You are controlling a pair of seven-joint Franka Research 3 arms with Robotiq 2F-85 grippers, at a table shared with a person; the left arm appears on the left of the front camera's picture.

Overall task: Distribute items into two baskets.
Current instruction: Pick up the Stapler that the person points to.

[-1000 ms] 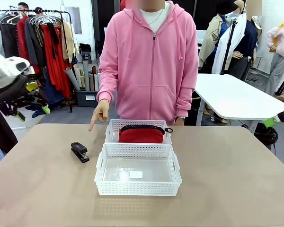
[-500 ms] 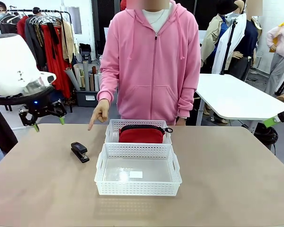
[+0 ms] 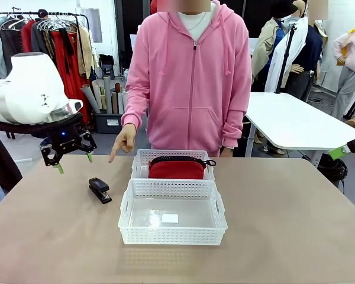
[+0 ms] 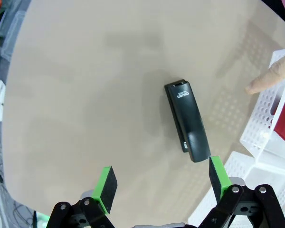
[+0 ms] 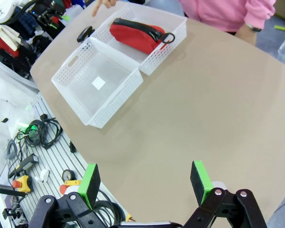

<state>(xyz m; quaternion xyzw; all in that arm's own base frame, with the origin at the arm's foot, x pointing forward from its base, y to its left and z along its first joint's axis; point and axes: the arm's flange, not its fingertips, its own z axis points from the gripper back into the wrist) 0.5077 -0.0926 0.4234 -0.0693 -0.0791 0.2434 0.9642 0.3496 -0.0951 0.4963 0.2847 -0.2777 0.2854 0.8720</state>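
Observation:
The black stapler (image 3: 99,190) lies on the table left of the two white baskets. My left gripper (image 3: 75,164) hangs open a little above and left of it; in the left wrist view the stapler (image 4: 187,121) lies ahead of the open left gripper (image 4: 161,179), nearer its right pad. The red pouch (image 3: 176,168) rests in the smaller far basket (image 3: 141,158). The larger near basket (image 3: 125,213) holds only a white label. My right gripper (image 5: 145,183) is open, high off the table's right side, looking over the pouch (image 5: 137,32) and both baskets.
A person in a pink hoodie stands at the far side, one hand (image 3: 125,142) pointing a finger down near the stapler and the far basket's left corner. The fingertip (image 4: 270,78) shows beside the basket wall (image 4: 268,116). Bare tabletop spreads right of the baskets.
My left arm has swung in from the left edge, moving right and down to hover near the stapler. The person's pointing hand, the baskets and the right gripper have stayed put.

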